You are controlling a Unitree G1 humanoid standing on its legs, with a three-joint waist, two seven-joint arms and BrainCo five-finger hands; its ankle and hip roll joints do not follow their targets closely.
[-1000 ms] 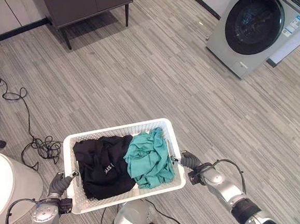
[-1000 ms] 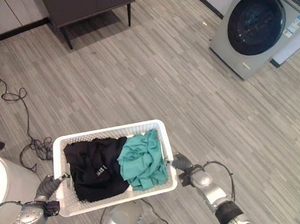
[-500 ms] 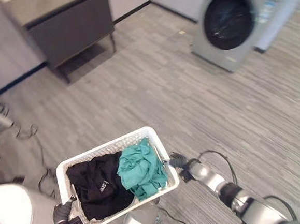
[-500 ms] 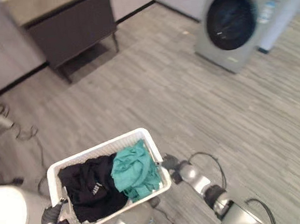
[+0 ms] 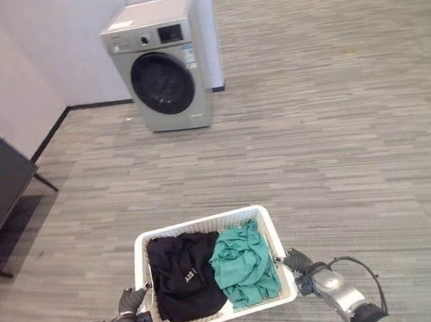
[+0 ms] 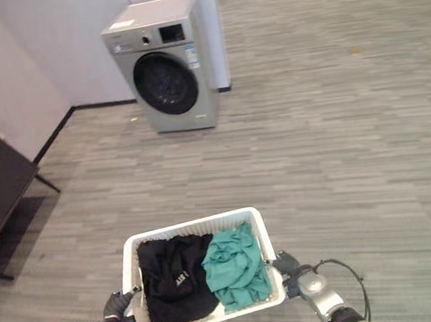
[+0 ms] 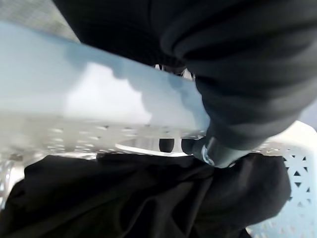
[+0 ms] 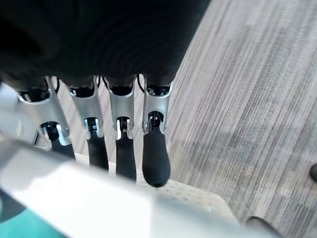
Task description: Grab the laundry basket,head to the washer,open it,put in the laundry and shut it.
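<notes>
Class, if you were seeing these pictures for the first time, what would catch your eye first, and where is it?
First, the white laundry basket carried low in front, between the left hand and right hand at its two ends. It holds a black garment on the robot's left and a teal garment on its right. Further off, a silver washer with a dark round door, shut, stands by the wall.

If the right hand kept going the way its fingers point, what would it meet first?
The right hand already has its fingers at the white laundry basket's rim; pushing on, it would probably meet the teal garment inside.
</notes>
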